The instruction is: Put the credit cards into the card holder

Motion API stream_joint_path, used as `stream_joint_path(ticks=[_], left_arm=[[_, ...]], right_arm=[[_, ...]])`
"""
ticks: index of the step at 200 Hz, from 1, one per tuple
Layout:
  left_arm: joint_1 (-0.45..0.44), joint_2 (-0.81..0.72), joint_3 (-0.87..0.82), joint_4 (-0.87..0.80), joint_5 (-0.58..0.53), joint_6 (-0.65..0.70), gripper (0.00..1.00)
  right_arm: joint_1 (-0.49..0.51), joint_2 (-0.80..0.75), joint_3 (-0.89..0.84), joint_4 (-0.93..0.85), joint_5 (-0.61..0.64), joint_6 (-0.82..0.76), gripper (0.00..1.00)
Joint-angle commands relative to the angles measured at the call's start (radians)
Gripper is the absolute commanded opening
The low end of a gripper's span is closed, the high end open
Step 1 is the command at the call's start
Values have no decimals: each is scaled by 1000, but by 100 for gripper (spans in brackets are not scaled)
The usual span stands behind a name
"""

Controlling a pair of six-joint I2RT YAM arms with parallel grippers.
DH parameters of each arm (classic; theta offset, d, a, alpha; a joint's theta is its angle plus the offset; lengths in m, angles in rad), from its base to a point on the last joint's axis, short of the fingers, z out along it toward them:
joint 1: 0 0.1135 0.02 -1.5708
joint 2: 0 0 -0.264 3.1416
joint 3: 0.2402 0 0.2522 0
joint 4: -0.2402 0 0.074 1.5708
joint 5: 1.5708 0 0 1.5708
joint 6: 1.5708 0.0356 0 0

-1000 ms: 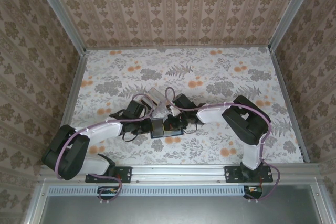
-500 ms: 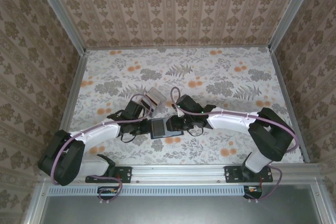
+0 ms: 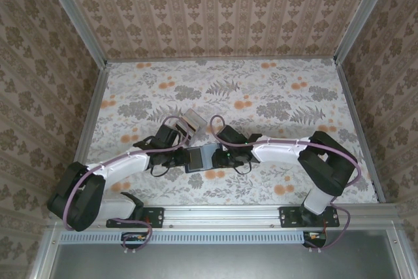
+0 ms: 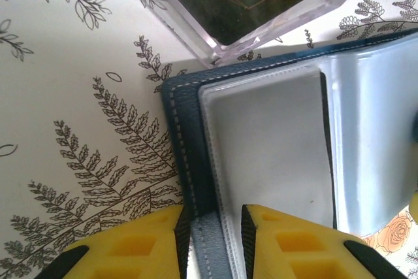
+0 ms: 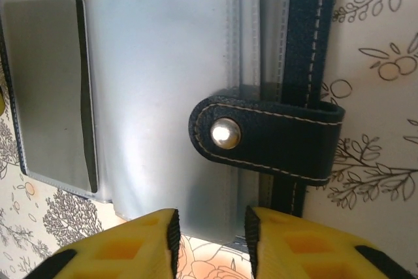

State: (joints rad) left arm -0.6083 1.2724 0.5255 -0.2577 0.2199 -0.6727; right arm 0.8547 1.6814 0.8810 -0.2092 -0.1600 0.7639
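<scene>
Left pincer (image 4: pixel 212 219) is hovering with its yellow fingers a little apart, straddling the stitched left edge of the card holder (image 3: pixel 196 159) without clamping it. Right pincer (image 5: pixel 210 223) is likewise standing narrowly parted, over the near edge of the clear sleeves (image 5: pixel 163 83) on the holder's right side, and nothing is being squeezed between its fingers.

From above, the flower-patterned table (image 3: pixel 261 89) is carrying everything, and the two arms are reaching inward to meet at the holder near the front middle. The dark blue holder is lying open and flat, its sleeves facing up. Just beyond its far edge, a clear box (image 4: pixel 294 12) is sitting with one corner just beside the holder's cover. The credit cards (image 3: pixel 193 120) are standing in that box, showing from above as pale narrow stripes; the left wrist view is showing a dark face behind the box wall.

On the holder, a blue strap (image 5: pixel 287 142) is folding over from the right cover onto the sleeves, its metal snap (image 5: pixel 226 133) facing up. A thin dark stripe (image 5: pixel 88 96) is running along the inner edge of the far sleeve; whether that is a card cannot be told.
</scene>
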Motion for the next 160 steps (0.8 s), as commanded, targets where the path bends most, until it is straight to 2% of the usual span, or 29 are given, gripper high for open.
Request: stream_joint_path(ticks=[1, 72, 90, 134, 160], left_arm=[[-8, 7, 0, 17, 23, 6, 29], [-19, 19, 15, 9, 26, 1, 27], [-27, 18, 1, 30, 26, -8, 26], [-32, 22, -5, 33, 24, -17, 26], [-33, 23, 1, 14, 21, -14, 26]], right_arm=[[11, 32, 24, -18, 14, 6, 32], [12, 24, 74, -67, 8, -36, 14], [12, 33, 78, -60, -1, -37, 14], [20, 46, 76, -78, 48, -26, 32], [26, 41, 82, -105, 83, -25, 35]])
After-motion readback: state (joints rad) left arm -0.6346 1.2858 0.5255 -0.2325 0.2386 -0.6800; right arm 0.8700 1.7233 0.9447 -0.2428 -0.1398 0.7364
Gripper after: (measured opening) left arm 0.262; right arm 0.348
